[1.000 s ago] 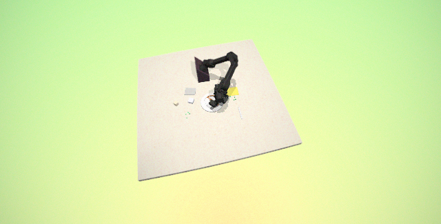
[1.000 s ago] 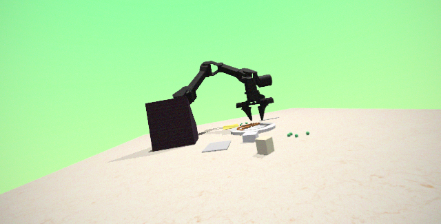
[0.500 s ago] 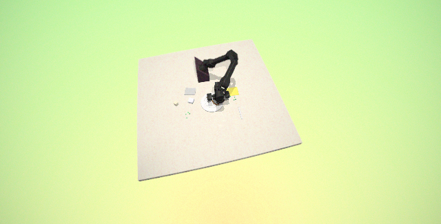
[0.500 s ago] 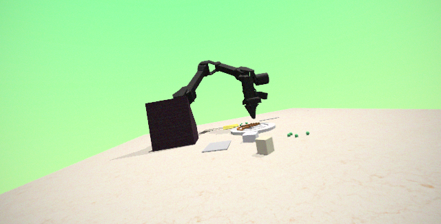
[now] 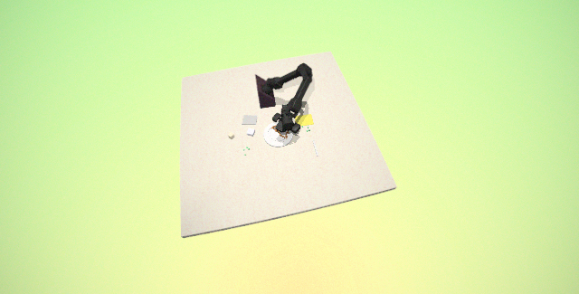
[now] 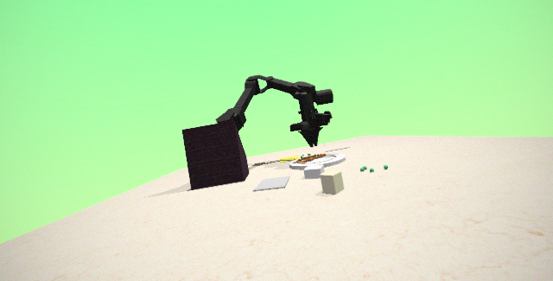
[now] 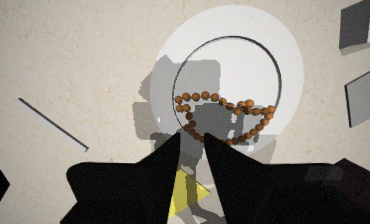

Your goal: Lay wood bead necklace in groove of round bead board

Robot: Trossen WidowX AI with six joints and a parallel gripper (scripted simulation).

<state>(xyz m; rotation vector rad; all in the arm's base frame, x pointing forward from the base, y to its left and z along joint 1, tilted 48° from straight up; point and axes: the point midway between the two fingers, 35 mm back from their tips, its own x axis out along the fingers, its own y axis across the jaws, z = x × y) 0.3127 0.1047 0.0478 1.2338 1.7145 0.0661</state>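
The round white bead board [image 5: 271,142] [image 6: 340,159] [image 7: 291,75] lies flat, with a thin dark circular groove [image 7: 231,36]. The brown wood bead necklace [image 6: 311,158] [image 7: 205,95] lies on it as a squashed loop. In the wrist view, its lower strand curves along the near part of the groove and its upper strand crosses the inside, with beads bunched at the right. The groove's far arc is bare. My gripper [image 6: 313,145] [image 7: 192,136] is partly open and empty, above the board's near side. In the top view the arm hides its fingertips and part of the necklace.
A yellow sheet [image 5: 308,119] [image 6: 289,159] lies beside the board. A grey plate [image 5: 249,119] [image 6: 272,183], a white block [image 5: 251,132] [image 6: 314,172] and a beige block [image 5: 231,136] [image 6: 332,183] are on the other side. Small green beads [image 5: 246,148] [image 6: 371,169] and a thin rod [image 7: 53,125] lie nearby.
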